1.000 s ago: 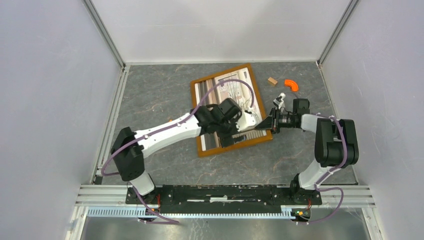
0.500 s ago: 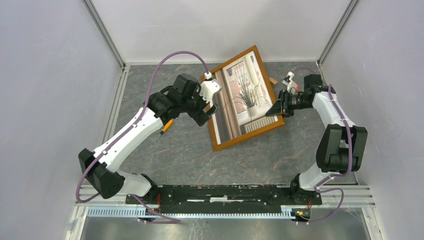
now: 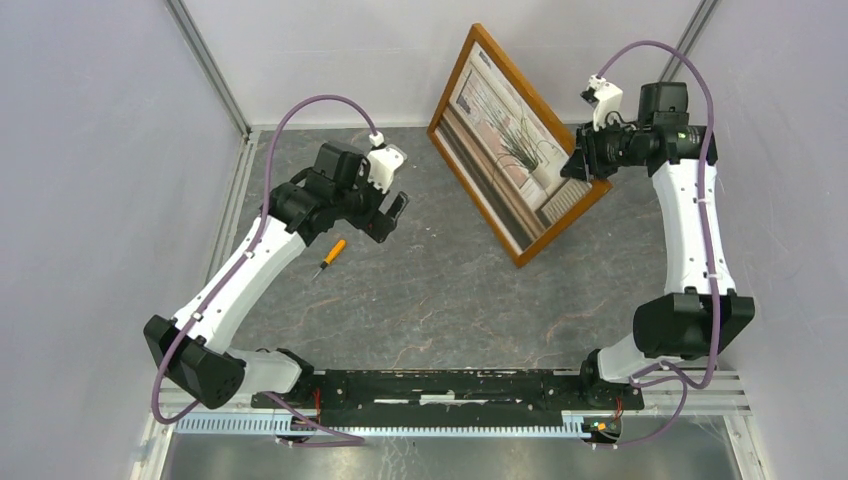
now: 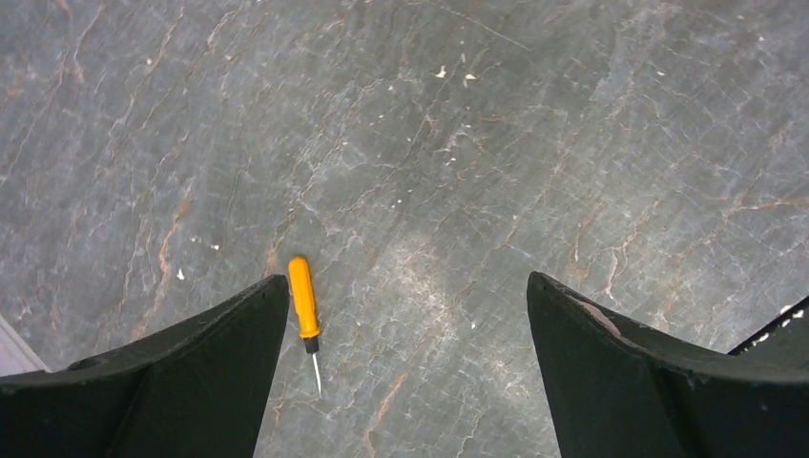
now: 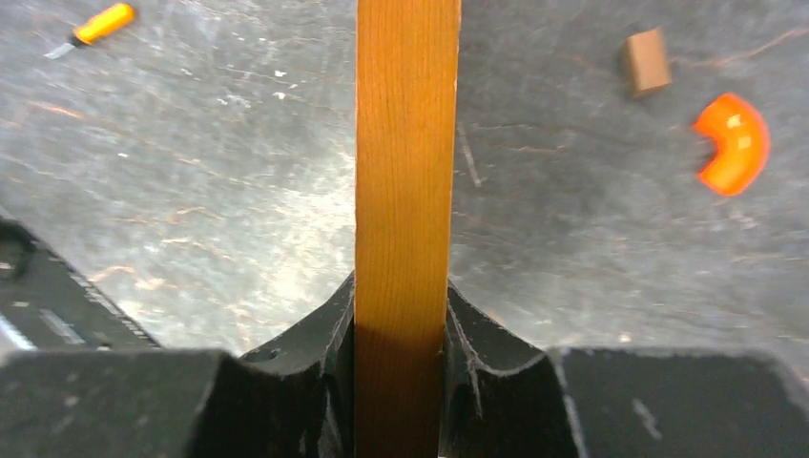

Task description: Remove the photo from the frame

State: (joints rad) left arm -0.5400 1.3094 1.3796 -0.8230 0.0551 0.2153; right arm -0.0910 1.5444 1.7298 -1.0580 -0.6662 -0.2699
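Tabletop [image 3: 420, 300], working out from the bases:
- Orange-handled screwdriver [image 3: 328, 257] lies loose at 9 o'clock.
- Left claw [image 3: 390, 213] hovers just past it at 10 o'clock. Its fingers are wide apart and empty, with bare slate underneath.
- Frame [image 5: 405, 143] is at 1 o'clock, tipped steeply up on edge with the picture side facing roughly 8 o'clock. Can't tell if its low corner touches the tabletop.
- Photo [image 3: 510, 150] sits inside it, not out yet. The back face is hidden.
- Right claw [image 3: 580, 165] at 2 o'clock is clamped on the frame's right wooden rail, one finger on each face.
- Under that wrist, farther out, are a small wooden block [image 5: 647, 60] and an orange curved piece [image 5: 730, 143].

Handling, my read:
- The frame is stiff, but it's a big panel on a one-edge pinch, so it will likely swing. A second hold on the opposite rail would steady it.
- The front may be glazed, so treat it as fragile.
- The photo is thin sheet and creases easily. Take it by an edge from the back.
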